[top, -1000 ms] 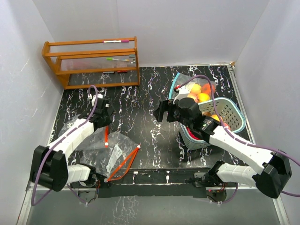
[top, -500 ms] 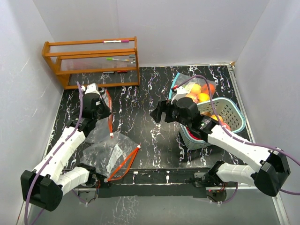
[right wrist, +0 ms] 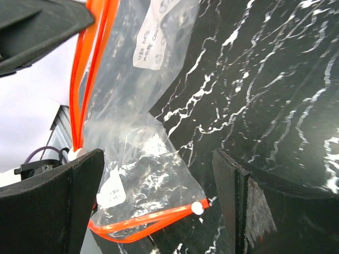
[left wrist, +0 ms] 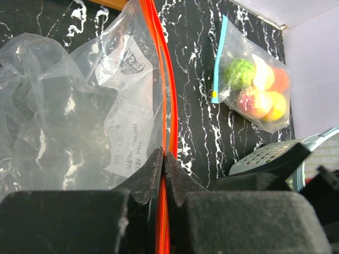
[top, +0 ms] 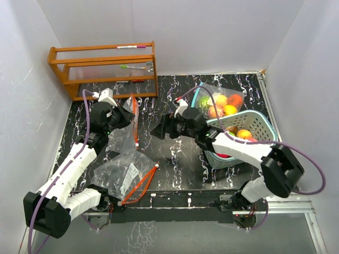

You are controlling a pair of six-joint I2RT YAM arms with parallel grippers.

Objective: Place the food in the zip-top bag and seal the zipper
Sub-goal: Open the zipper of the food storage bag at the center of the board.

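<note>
My left gripper is shut on the orange zipper of a clear zip-top bag and holds it up off the table, the bag hanging below. In the left wrist view the jaws pinch the zipper strip. My right gripper is open and empty, just right of the hanging bag; the bag also shows in its wrist view. The food, toy fruits, lies in the teal basket. More fruits sit in a blue-zippered bag.
A second clear bag with an orange zipper lies flat near the front edge and also shows in the right wrist view. A wooden rack stands at the back left. White walls enclose the black marbled table.
My left gripper has lifted the bag off the table and carried it up and toward the middle. My right gripper has moved left toward the hanging bag.
</note>
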